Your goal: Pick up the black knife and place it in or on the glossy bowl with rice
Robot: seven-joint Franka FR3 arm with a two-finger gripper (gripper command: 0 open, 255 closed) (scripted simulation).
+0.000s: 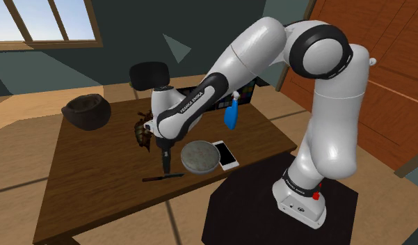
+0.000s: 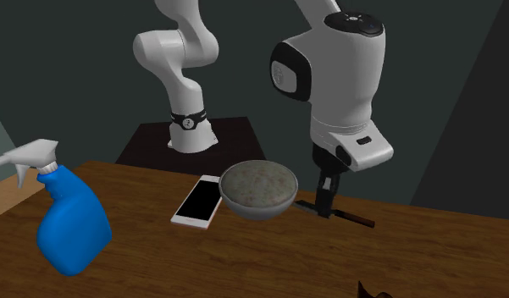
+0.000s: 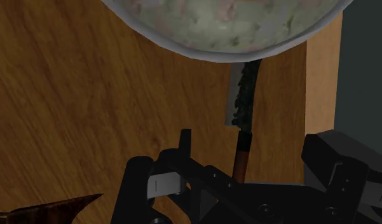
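The black knife [image 1: 162, 177] lies flat on the wooden table [image 1: 96, 167], just beside the grey glossy bowl of rice [image 1: 199, 156]. My gripper [image 1: 165, 167] points straight down and reaches to the knife. In the wrist view the gripper [image 3: 253, 140] is open. The knife's handle [image 3: 241, 156] runs between the fingers [image 3: 184, 143] with a gap on each side, and its blade points toward the bowl [image 3: 215, 25]. From the second exterior view, the gripper [image 2: 327, 207] stands on the knife [image 2: 345, 216] to the right of the bowl [image 2: 258, 188].
A white-edged phone [image 1: 226, 154] lies right beside the bowl, with a blue spray bottle [image 1: 231, 113] further back. A dark bowl [image 1: 87, 111] sits at the table's far left corner, and a brown object [image 1: 141, 132] lies behind my hand. The table's front edge is close to the knife.
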